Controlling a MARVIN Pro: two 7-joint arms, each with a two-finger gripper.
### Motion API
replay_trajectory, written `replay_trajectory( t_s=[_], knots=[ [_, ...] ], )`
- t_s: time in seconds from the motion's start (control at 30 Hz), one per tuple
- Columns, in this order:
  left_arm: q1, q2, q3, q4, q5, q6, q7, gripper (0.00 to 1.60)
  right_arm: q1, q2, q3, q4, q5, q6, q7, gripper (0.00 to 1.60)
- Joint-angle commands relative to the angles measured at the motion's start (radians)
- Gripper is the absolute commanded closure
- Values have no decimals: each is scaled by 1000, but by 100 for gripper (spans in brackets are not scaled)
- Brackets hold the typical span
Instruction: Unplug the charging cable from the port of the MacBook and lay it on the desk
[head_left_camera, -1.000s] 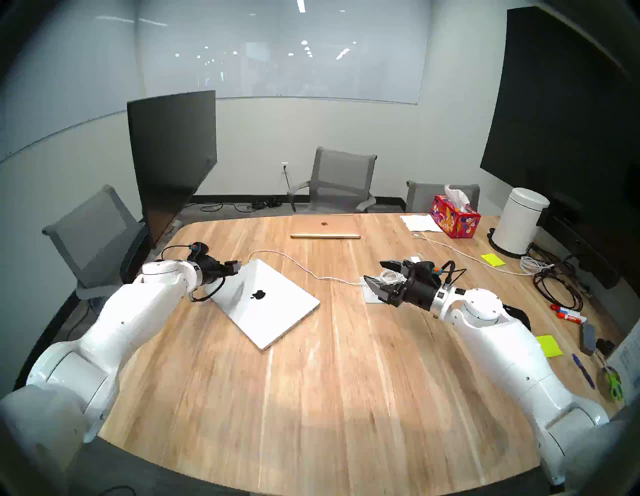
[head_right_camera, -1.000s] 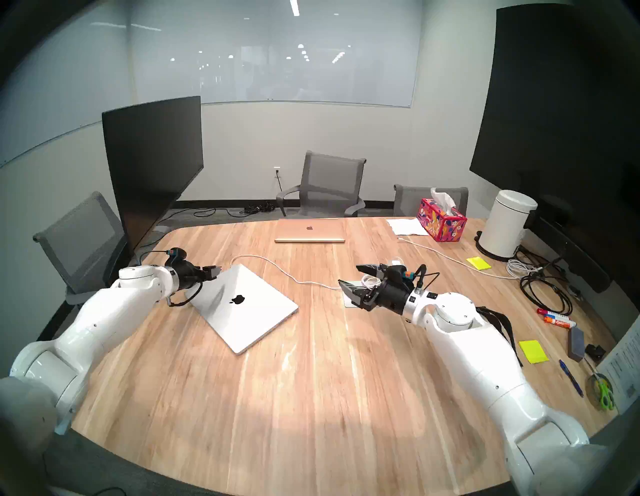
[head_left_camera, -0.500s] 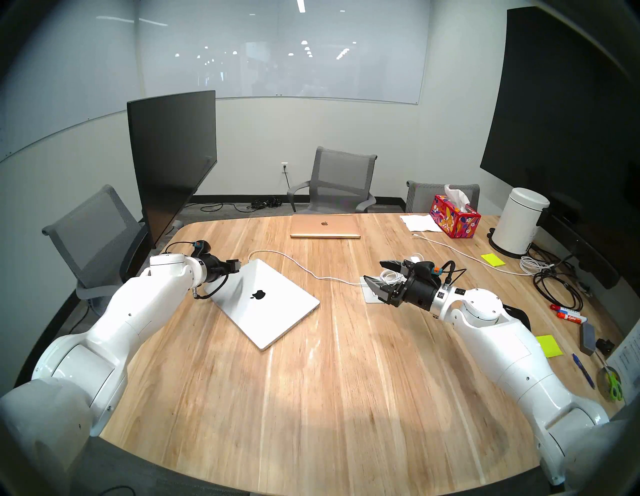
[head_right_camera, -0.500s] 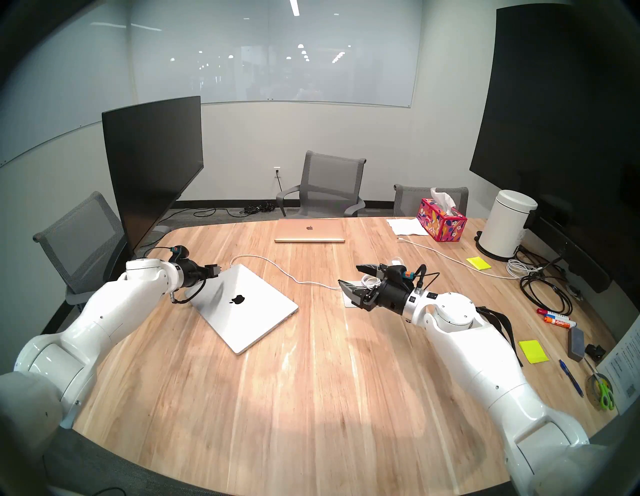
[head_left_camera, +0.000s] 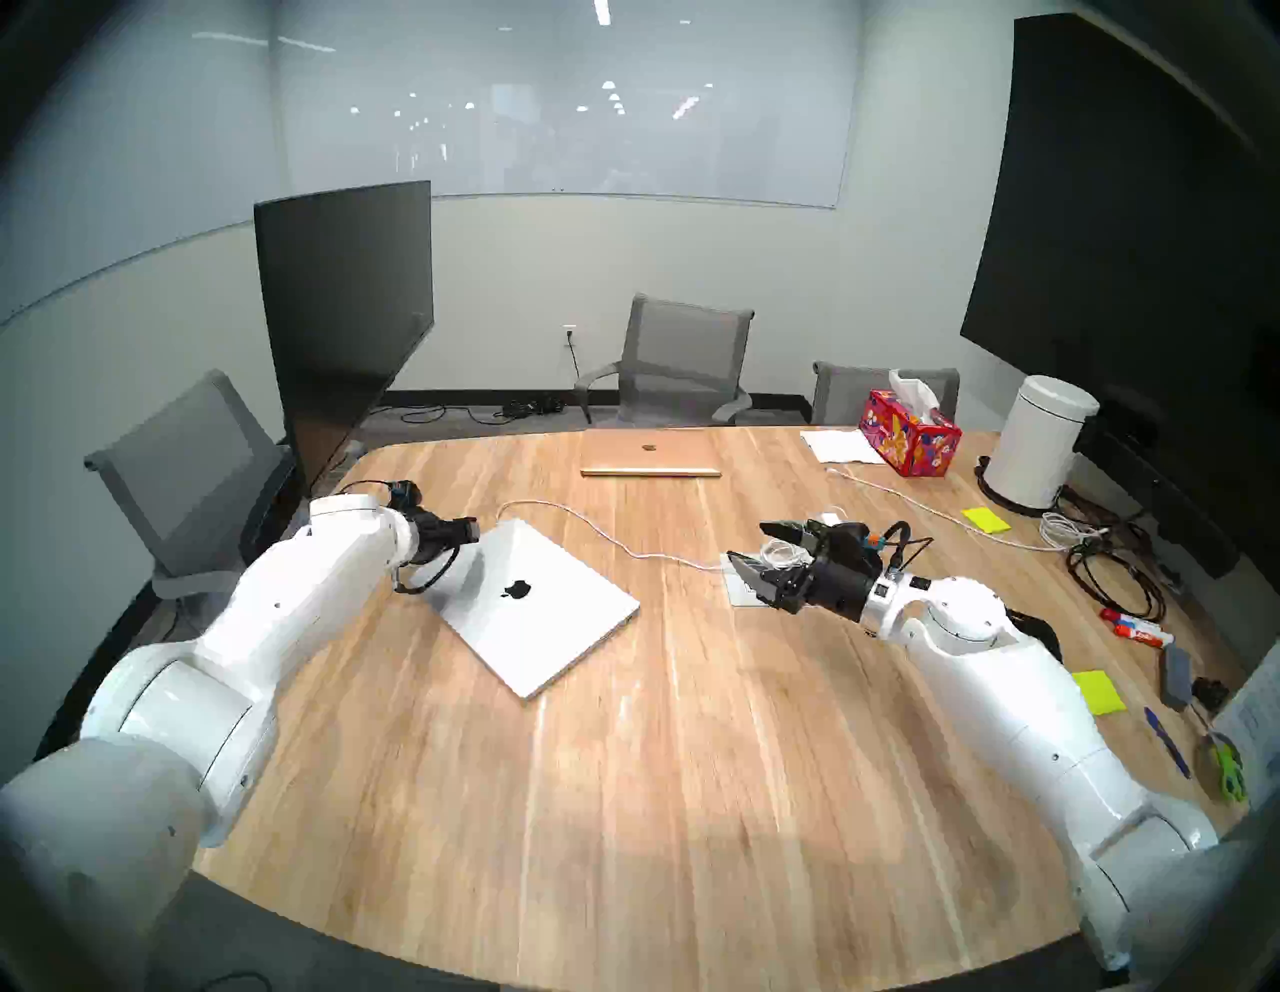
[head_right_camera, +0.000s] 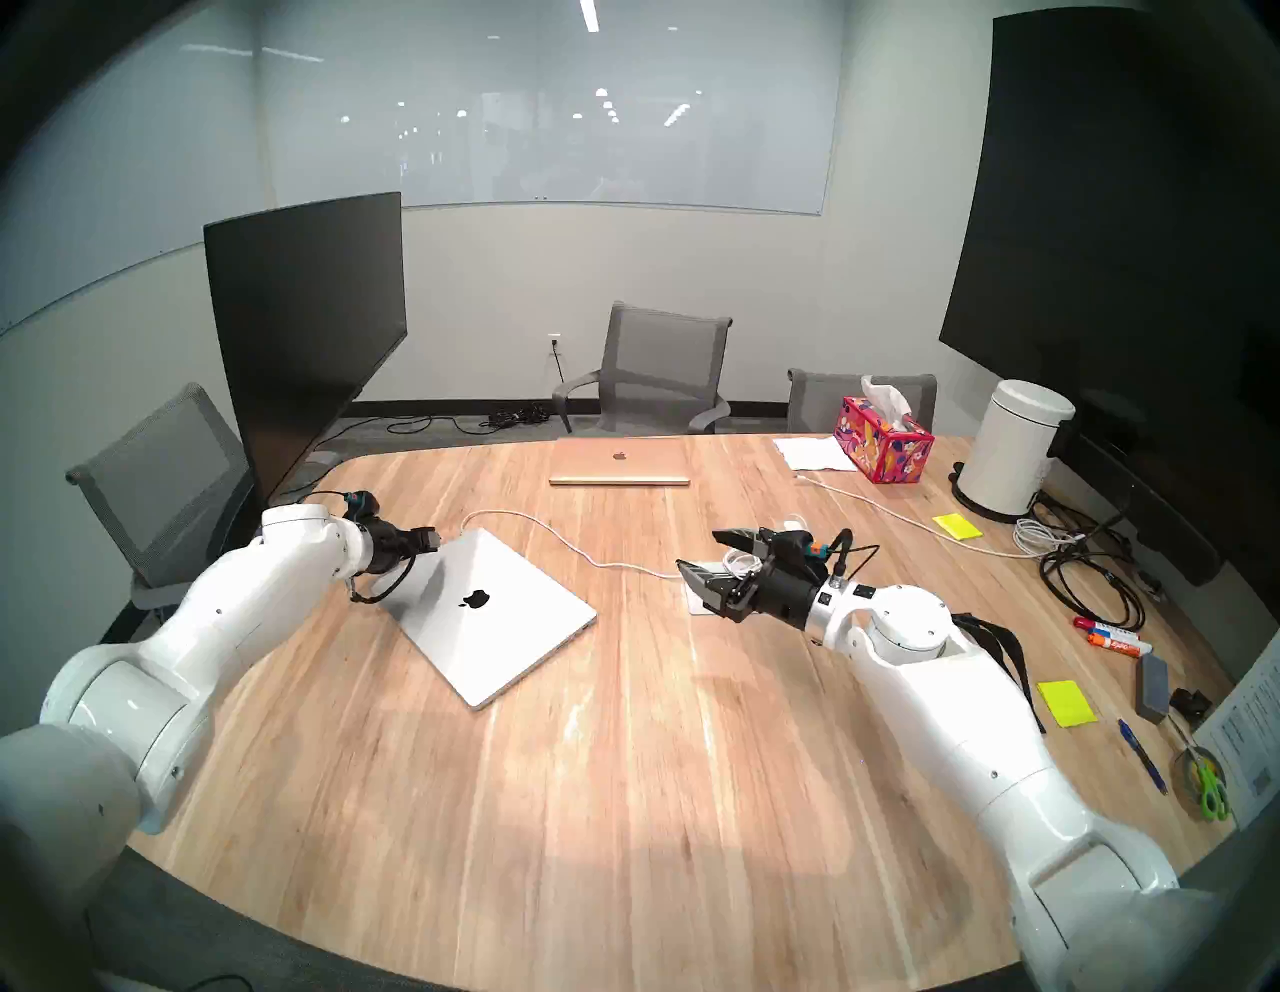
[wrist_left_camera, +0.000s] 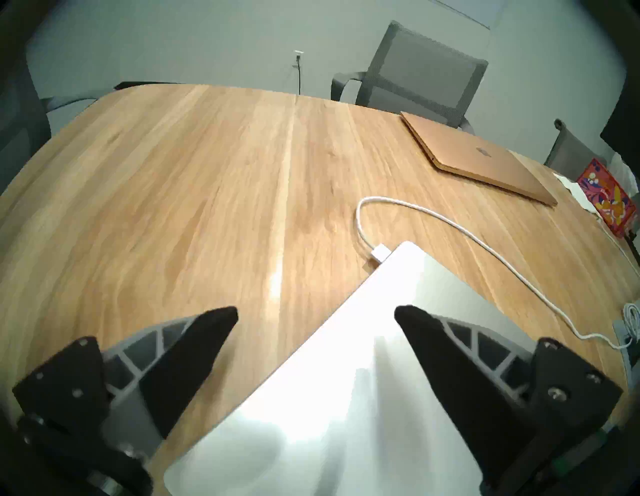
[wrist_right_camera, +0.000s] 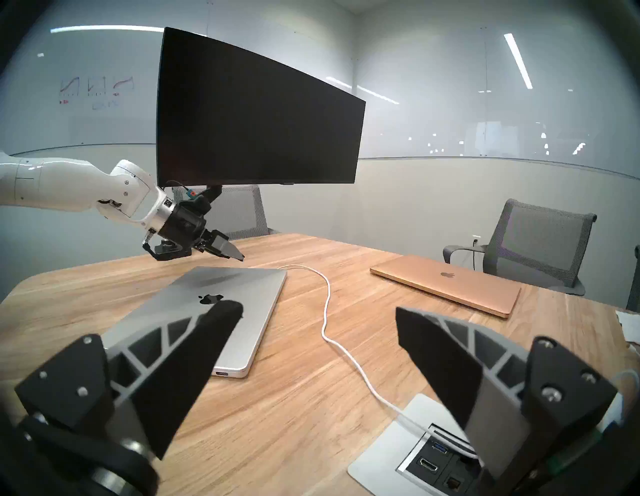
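The silver MacBook lies closed on the light-wood desk, left of centre. The white charging cable runs from the laptop's far left corner across to the right. Its plug sits in the port at that corner. My left gripper hovers open just above the laptop's left rear edge. In the left wrist view the left gripper is short of the plug, with nothing between its fingers. My right gripper hangs open and empty above the cable's other end.
A power panel is set into the desk under my right gripper. A rose-gold laptop lies at the far edge. A tissue box, white bin, coiled white cord and black cables crowd the right side. A monitor stands far left.
My left arm has swung inward and forward, and its wrist has turned. The gripper has crept slightly toward the laptop's far corner. The right arm has not moved.
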Motion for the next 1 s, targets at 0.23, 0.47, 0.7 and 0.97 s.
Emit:
replay_trajectory(
  t_s=[0.23, 0.47, 0.7, 0.97],
  knots=[
    [-133, -62, 5, 106, 4, 37, 3, 0, 12, 2, 7, -13, 4, -1, 3, 0],
    [-164, -81, 28, 161, 21, 65, 14, 0, 12, 2, 7, -13, 4, -1, 3, 0],
    [-179, -93, 39, 199, 33, 68, 17, 0, 12, 2, 7, -13, 4, 0, 3, 0],
    [-189, -109, 17, 241, 22, 58, 40, 0, 12, 3, 7, -13, 4, 0, 3, 0]
  ],
)
